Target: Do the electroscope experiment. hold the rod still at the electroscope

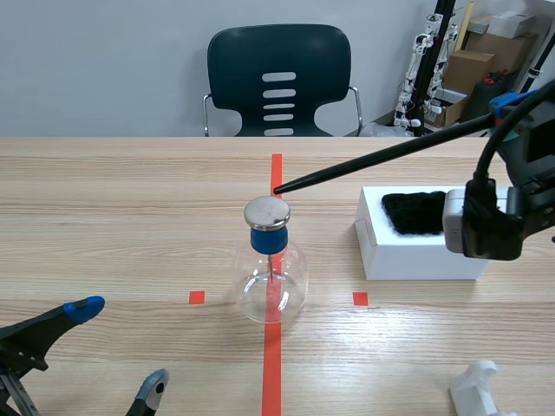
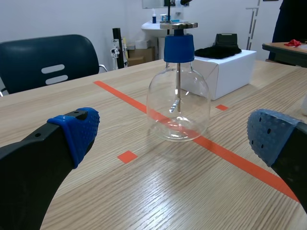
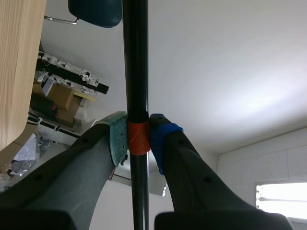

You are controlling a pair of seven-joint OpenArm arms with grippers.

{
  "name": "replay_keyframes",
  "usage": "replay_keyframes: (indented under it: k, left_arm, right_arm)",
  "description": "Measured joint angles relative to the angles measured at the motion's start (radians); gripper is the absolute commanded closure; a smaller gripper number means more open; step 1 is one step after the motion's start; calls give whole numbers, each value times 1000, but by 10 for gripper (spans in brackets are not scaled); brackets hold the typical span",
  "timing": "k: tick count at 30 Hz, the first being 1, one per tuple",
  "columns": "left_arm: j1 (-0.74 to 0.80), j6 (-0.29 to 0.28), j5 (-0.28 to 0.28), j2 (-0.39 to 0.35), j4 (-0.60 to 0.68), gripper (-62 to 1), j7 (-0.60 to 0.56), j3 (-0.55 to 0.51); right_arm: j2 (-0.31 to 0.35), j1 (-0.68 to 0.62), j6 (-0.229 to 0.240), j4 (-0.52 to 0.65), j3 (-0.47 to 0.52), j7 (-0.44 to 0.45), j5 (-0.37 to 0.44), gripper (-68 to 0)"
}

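Note:
The electroscope (image 1: pixel 270 264) is a clear glass flask with a blue stopper and a round metal disc on top, standing on the red centre tape line. A long black rod (image 1: pixel 381 156) slants in from the right; its tip hovers just above and behind the disc. My right gripper (image 3: pixel 138 136) is shut on the rod at an orange band, raised at the right edge of the scene view (image 1: pixel 512 104). My left gripper (image 1: pixel 117 351) stays low at the near left, open; the flask (image 2: pixel 178 96) stands ahead of it between its fingers.
A white box (image 1: pixel 416 234) with a black fur cloth (image 1: pixel 416 212) on top sits right of the flask. A white object (image 1: pixel 481 390) lies at the near right. A dark chair (image 1: pixel 279 78) stands behind the table.

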Motion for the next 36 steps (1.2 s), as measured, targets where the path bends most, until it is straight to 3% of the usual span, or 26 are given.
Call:
replay_keyframes:
  k: [36]
  left_arm:
    - [0,0,0,0,0,-623,0,0]
  right_arm:
    - [0,0,0,0,0,3,0,-10]
